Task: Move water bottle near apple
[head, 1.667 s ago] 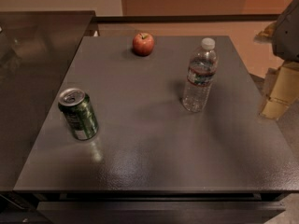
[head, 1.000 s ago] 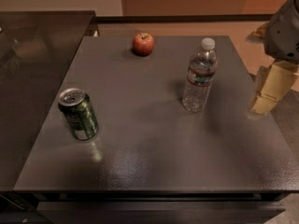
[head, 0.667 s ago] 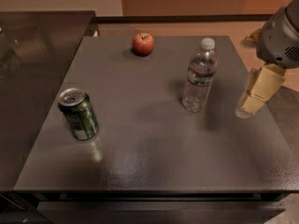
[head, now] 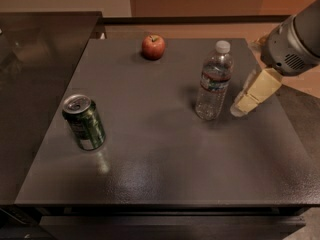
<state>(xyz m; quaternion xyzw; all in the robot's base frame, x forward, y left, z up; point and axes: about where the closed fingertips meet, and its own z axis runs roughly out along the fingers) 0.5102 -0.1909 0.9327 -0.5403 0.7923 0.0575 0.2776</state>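
Observation:
The water bottle (head: 214,81) stands upright right of the table's centre: clear ribbed plastic, white cap, a label band with red and blue-green. The apple (head: 153,47), small, round and red with a short stem, sits near the table's far edge, to the left of and beyond the bottle. My gripper (head: 239,108) comes in from the right on a grey arm (head: 295,39). It hangs low over the table just right of the bottle's lower half, a small gap away, and holds nothing.
A green can (head: 84,122) stands upright at the left of the dark grey table (head: 165,154). A darker glossy counter (head: 30,69) adjoins the table on the left. A tan floor and a wall lie behind.
My gripper has moved left and down from the table's right edge to close beside the bottle. The bottle, apple and can have not moved.

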